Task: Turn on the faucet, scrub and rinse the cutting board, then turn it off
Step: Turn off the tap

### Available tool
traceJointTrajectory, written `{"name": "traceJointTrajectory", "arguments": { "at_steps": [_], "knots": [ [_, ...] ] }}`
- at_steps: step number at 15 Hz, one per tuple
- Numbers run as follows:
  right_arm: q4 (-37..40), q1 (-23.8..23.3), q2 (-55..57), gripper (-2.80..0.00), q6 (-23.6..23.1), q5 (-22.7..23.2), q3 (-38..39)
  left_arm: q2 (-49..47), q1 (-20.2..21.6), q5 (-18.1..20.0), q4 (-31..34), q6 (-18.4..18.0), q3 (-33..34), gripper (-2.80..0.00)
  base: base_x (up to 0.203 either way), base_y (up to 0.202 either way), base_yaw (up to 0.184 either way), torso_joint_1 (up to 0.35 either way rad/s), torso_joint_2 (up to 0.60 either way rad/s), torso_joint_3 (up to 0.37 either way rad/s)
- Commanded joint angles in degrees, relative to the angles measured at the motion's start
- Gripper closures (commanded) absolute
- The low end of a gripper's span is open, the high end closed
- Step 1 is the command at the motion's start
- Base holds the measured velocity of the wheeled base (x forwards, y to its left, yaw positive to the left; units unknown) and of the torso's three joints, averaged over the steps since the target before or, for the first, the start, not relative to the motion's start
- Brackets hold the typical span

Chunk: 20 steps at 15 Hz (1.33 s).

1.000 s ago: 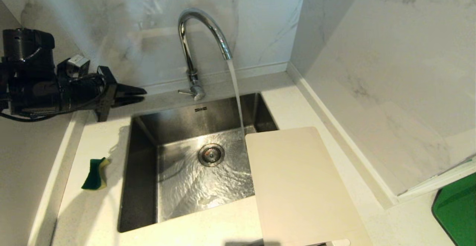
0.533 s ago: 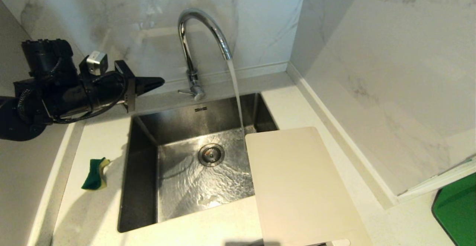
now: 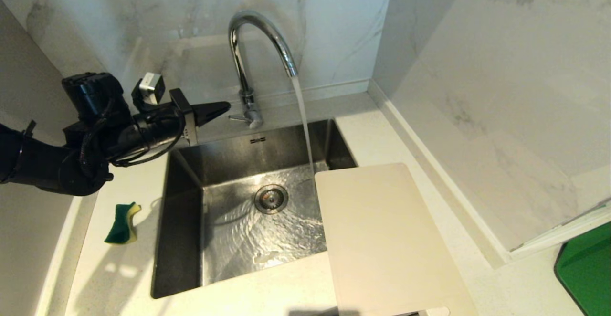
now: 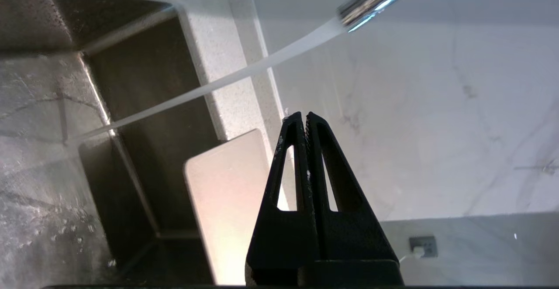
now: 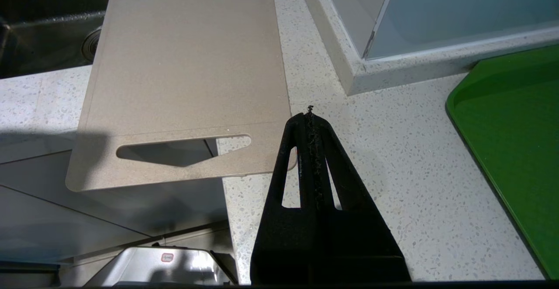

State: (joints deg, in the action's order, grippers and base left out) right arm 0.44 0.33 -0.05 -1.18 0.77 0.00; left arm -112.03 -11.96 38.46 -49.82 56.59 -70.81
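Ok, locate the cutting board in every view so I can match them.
Head view: cutting board lies lower right of centre, one corner overhanging the sink.
Left wrist view: its rounded end shows beside the shut left gripper.
Right wrist view: it fills the upper left, handle slot nearest.
Shared landmark: the sink.

Head view high over the sink [image 3: 181, 220]; both wrist views close, sharing the cutting board [image 4: 227, 201].

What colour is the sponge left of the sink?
The sponge is dark green with a yellow layer; the head view shows it best.
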Motion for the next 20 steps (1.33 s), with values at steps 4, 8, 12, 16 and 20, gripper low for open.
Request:
{"name": "traceJointTrajectory", "arguments": {
  "at_steps": [4, 8, 12, 16, 20],
  "knots": [
    [0.0, 0.0, 0.0, 0.00, 0.0, 0.0, 0.0, -7.5, -0.1, 1.8, -7.1, -0.2, -3.1, 0.00, 0.000, 0.000, 0.000, 0.000, 0.00, 0.000],
    [0.0, 0.0, 0.0, 0.00, 0.0, 0.0, 0.0, -12.2, -0.1, 2.5, -7.2, -4.0, -7.2, 0.00, 0.000, 0.000, 0.000, 0.000, 0.00, 0.000],
    [0.0, 0.0, 0.0, 0.00, 0.0, 0.0, 0.0, -16.0, -0.1, 2.0, -6.1, -8.8, -10.5, 0.00, 0.000, 0.000, 0.000, 0.000, 0.00, 0.000],
    [0.0, 0.0, 0.0, 0.00, 0.0, 0.0, 0.0, -18.3, -0.6, -1.6, -1.6, -17.0, -15.4, 0.00, 0.000, 0.000, 0.000, 0.000, 0.00, 0.000],
    [0.0, 0.0, 0.0, 0.00, 0.0, 0.0, 0.0, -20.4, -1.1, -3.9, 1.0, -20.0, -19.3, 0.00, 0.000, 0.000, 0.000, 0.000, 0.00, 0.000]
  ]
}}
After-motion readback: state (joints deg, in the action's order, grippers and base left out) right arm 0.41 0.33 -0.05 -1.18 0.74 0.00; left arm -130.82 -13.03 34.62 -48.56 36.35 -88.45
